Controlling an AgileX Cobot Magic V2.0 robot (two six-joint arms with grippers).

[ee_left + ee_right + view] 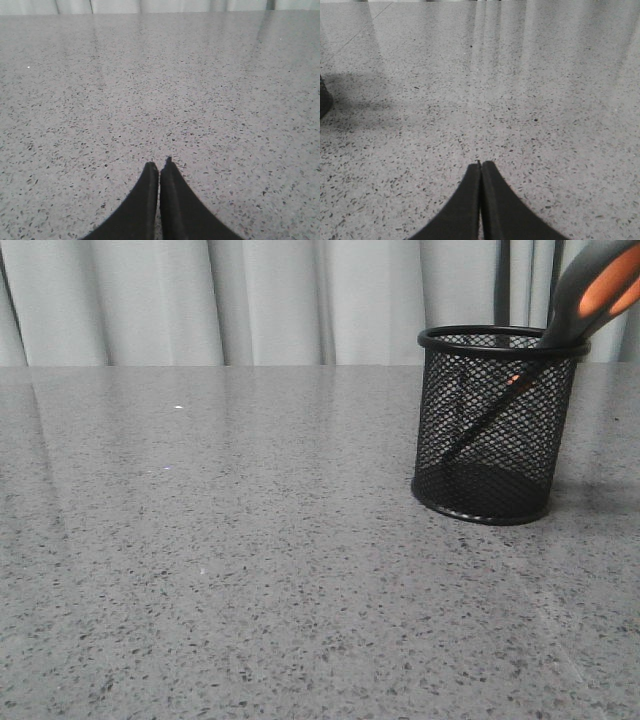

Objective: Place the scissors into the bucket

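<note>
Nearest to me, my left gripper [159, 167] hovers low over bare speckled table [220, 570], its two fingers pressed together on nothing. My right gripper [480, 166] is the same: fingers squeezed flat against each other, empty, with only a dark curved edge, probably the bucket's base, showing at the side of its view. Farther off, toward my right, the bucket [497, 425] stands upright on the stone top. The scissors [590, 295] lean inside it, blades down through the mesh, orange-lined handles poking above the rim. By my judgement the job is done; nothing seems left. The handles run out of frame, and the blade tips blur behind the wire. Pale curtains [250, 300] hang behind.
</note>
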